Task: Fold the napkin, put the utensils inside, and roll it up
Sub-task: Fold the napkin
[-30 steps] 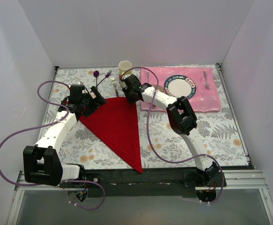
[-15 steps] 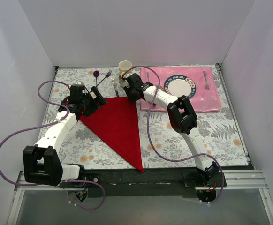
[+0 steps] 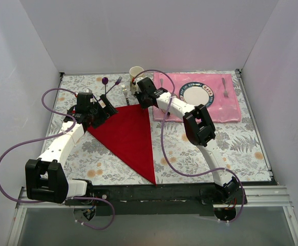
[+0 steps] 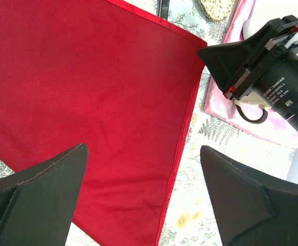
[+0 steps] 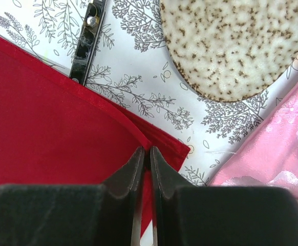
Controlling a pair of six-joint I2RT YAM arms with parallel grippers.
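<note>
The red napkin (image 3: 128, 136) lies folded into a triangle on the floral tablecloth, one tip near the front edge. My right gripper (image 5: 145, 154) is shut on the napkin's (image 5: 46, 133) hem by its far right corner; it also shows in the top view (image 3: 143, 102). My left gripper (image 4: 143, 148) is open and empty, hovering over the napkin (image 4: 87, 102) near its far left corner, as the top view (image 3: 107, 108) also shows. The fork with silver tines and a dark handle (image 3: 126, 95) lies just behind the napkin's far edge; its handle (image 5: 87, 41) shows in the right wrist view.
A cream cup (image 3: 136, 73) and a purple spoon-and-fork pair (image 3: 110, 82) stand at the back. A speckled round object (image 5: 226, 46) sits beside the pink placemat (image 3: 226, 110), which carries a plate (image 3: 196, 95) and a silver fork (image 3: 224, 88).
My right gripper has moved toward the back with the napkin's corner in it, and the napkin's near tip has slid slightly back. The left arm has not moved.
</note>
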